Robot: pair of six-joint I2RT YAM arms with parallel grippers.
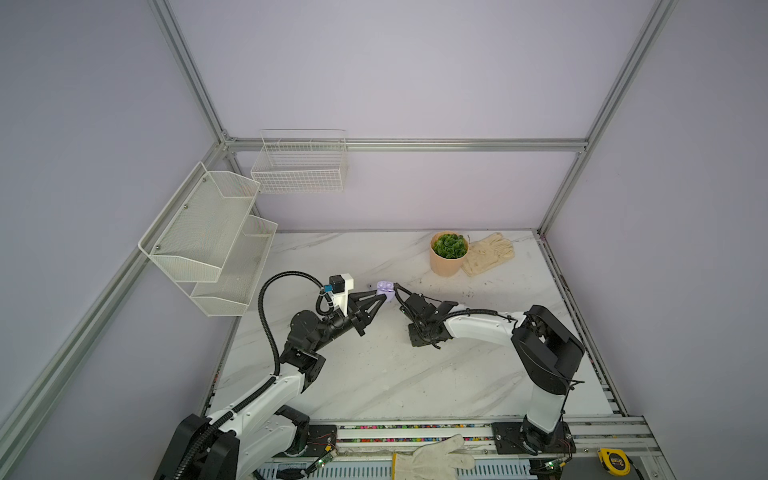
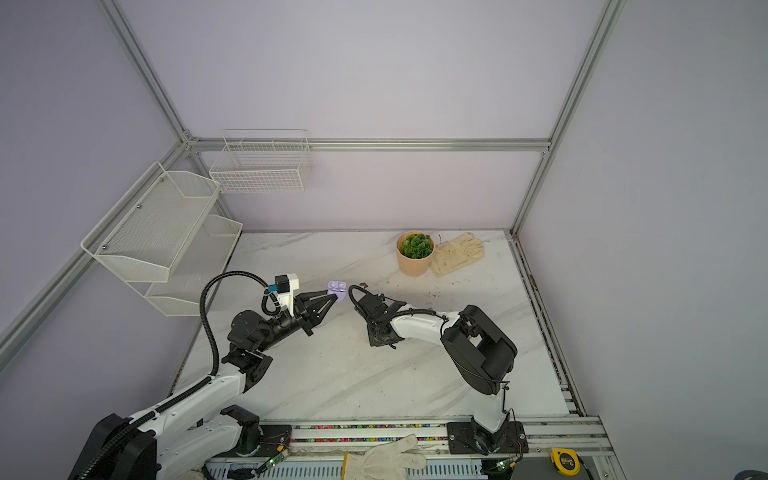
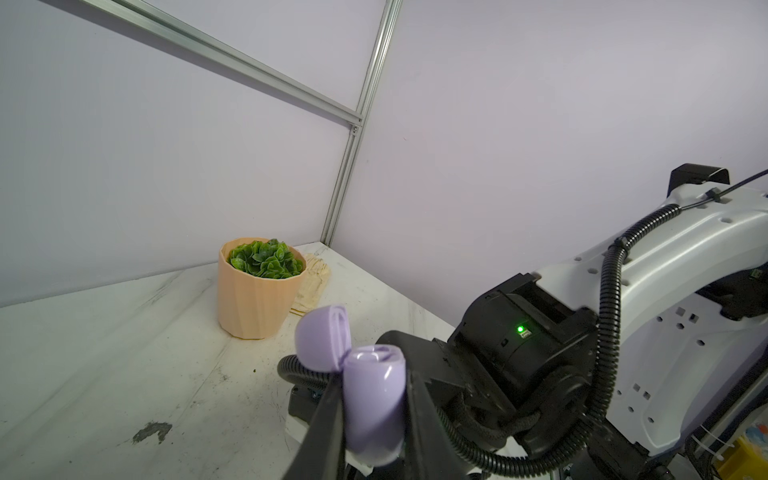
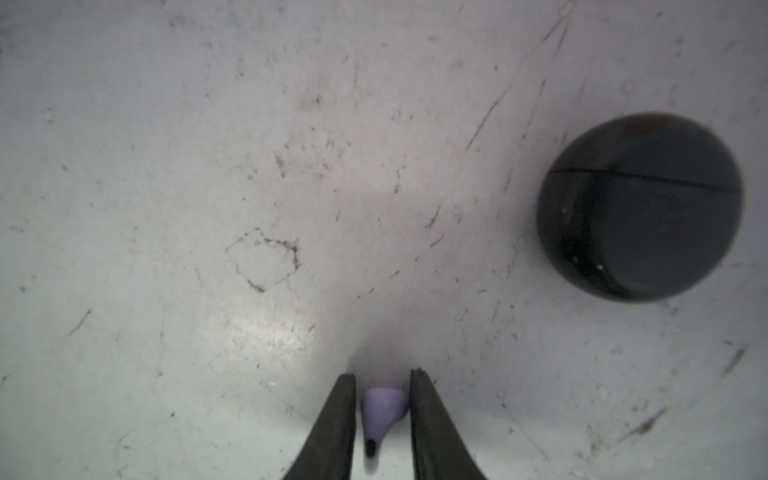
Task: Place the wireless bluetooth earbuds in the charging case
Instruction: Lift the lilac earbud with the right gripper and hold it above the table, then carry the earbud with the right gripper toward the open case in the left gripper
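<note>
My left gripper [image 1: 380,296] [image 2: 332,296] [image 3: 372,376] is shut on the lilac charging case [image 1: 385,289] [image 2: 337,289] [image 3: 374,399] and holds it above the table with its lid [image 3: 322,338] swung open. My right gripper [image 1: 395,286] [image 2: 350,286] [image 4: 383,374] reaches down to the table, well below the case. It is part open around a small lilac earbud [image 4: 382,409], whose stem points back toward the wrist. In the right wrist view a black round case [image 4: 640,208] lies shut on the marble table [image 4: 208,166]. I see no other earbuds.
A peach pot with a green plant [image 1: 448,253] and a pair of cream gloves [image 1: 490,252] sit at the back right. A mesh shelf [image 1: 208,241] and a wire basket [image 1: 301,166] hang at the left. A white glove [image 1: 432,459] and a tape measure [image 1: 613,461] lie on the front rail.
</note>
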